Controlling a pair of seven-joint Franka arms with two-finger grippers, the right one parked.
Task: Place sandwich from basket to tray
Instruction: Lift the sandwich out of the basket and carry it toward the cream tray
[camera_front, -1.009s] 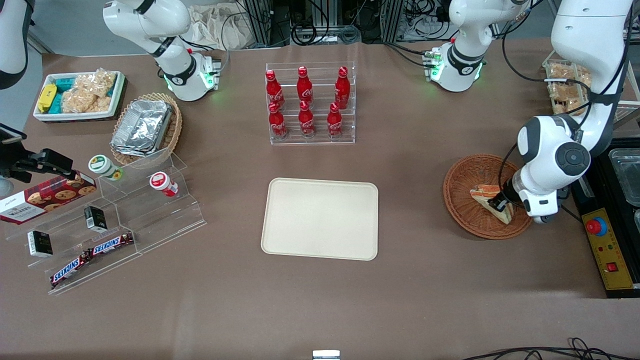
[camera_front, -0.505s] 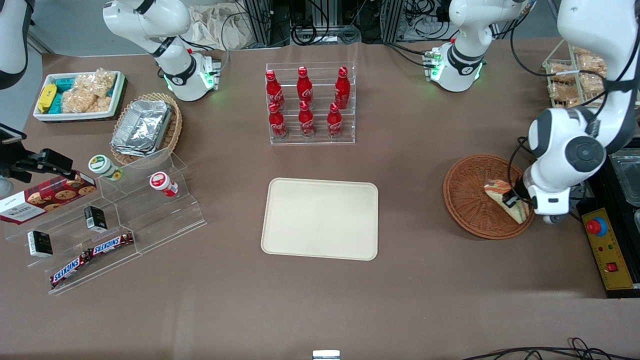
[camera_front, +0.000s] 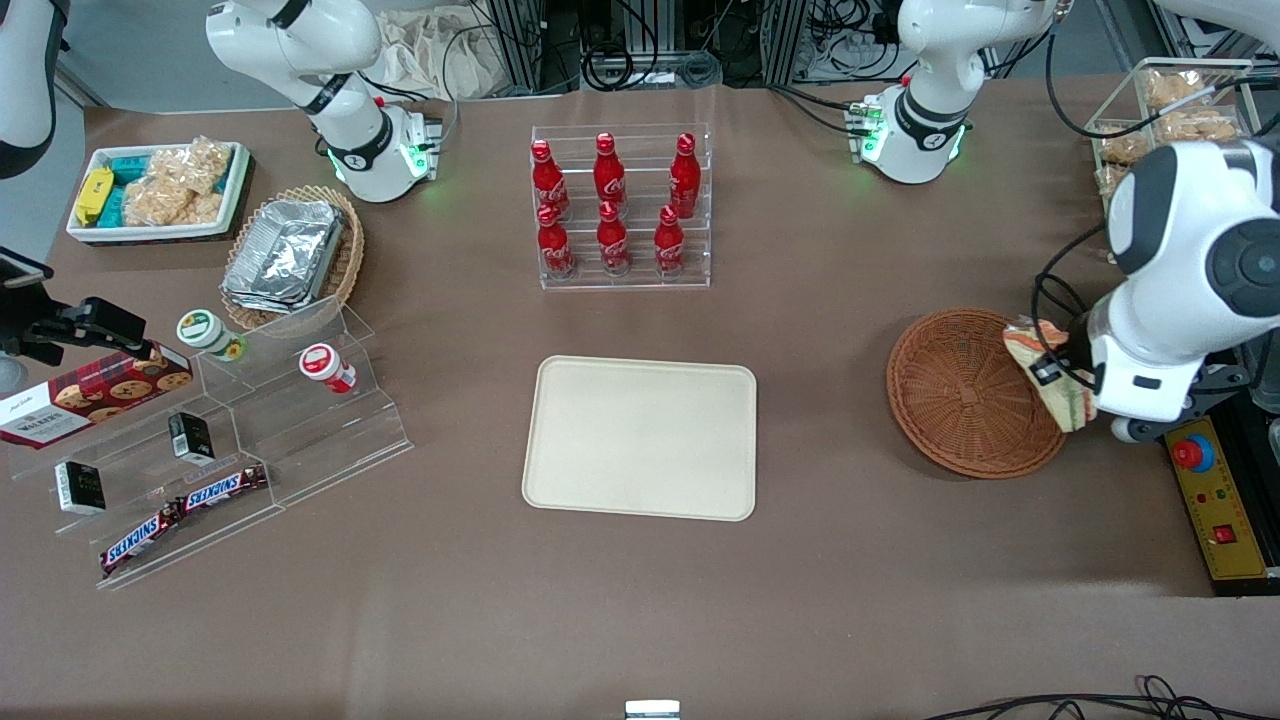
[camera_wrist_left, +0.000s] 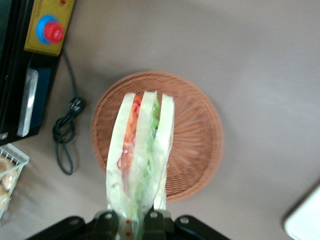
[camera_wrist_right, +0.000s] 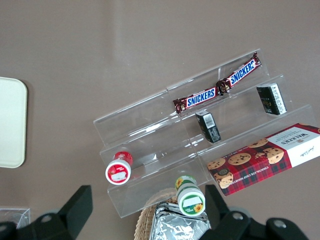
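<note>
The end effector (camera_front: 1046, 372) is gripping the sandwich (camera_front: 1048, 385) by one end, holding it lifted above the basket (camera_front: 960, 392), over the basket's rim at about its 3 o'clock edge as the front camera sees it. The tray (camera_front: 640, 437) is lying on the surface (camera_front: 850, 560), well apart toward the basket's 9 o'clock.
</note>
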